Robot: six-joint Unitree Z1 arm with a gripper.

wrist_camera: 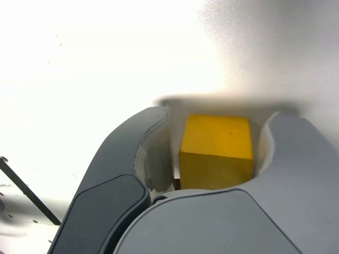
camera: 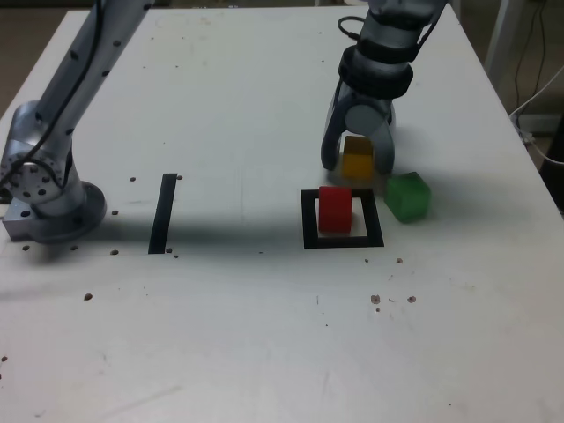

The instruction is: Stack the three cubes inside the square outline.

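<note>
My gripper (camera: 359,169) reaches down over the yellow cube (camera: 358,160), one finger on each side of it. The wrist view shows the yellow cube (wrist_camera: 216,151) sitting between the grey jaws of the gripper (wrist_camera: 218,121), with only slivers of space at its sides; I cannot tell whether the pads touch it. It rests on the table just behind the square outline (camera: 308,220). The red cube (camera: 335,210) stands inside that outline. The green cube (camera: 407,196) lies tilted to the outline's right in the exterior view.
A straight black strip (camera: 163,213) lies on the white table at the exterior view's left. The arm's grey base (camera: 44,189) stands at the left edge. Small dark holes dot the tabletop. Cables hang beyond the table's right edge.
</note>
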